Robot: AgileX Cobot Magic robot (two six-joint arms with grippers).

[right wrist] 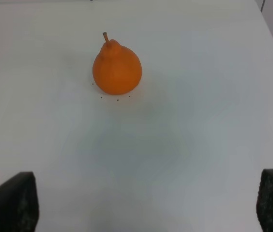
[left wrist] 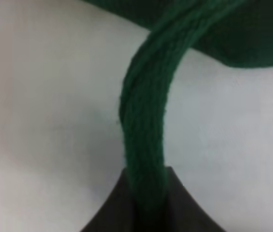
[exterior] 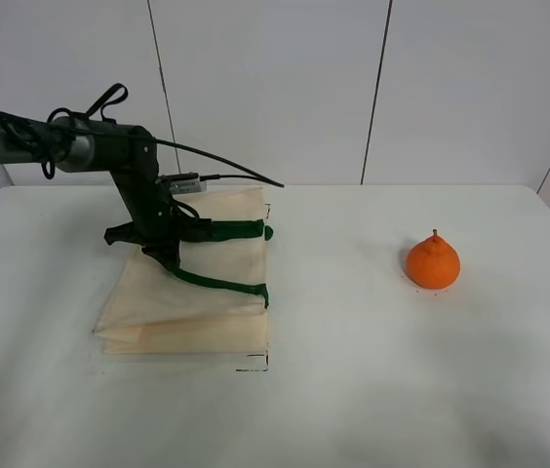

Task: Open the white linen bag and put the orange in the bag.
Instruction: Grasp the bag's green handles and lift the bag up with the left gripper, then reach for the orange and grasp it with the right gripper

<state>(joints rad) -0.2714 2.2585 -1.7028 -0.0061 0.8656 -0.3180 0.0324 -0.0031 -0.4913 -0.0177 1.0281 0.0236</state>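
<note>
The white linen bag lies on the table's left half, its green tabs on the side facing the orange. My left gripper hovers over the bag and is shut on a dark green strap handle, which runs in a slack curve to the rim; the bag still lies flat on the table. In the left wrist view the strap runs into the closed gripper. The orange stands on the table to the right, far from the bag. In the right wrist view the orange is ahead of my open, empty right gripper.
The white table spans the view, with a pale panelled wall behind it. Black cables trail from the left arm over the bag's far edge. The right arm does not show in the exterior view.
</note>
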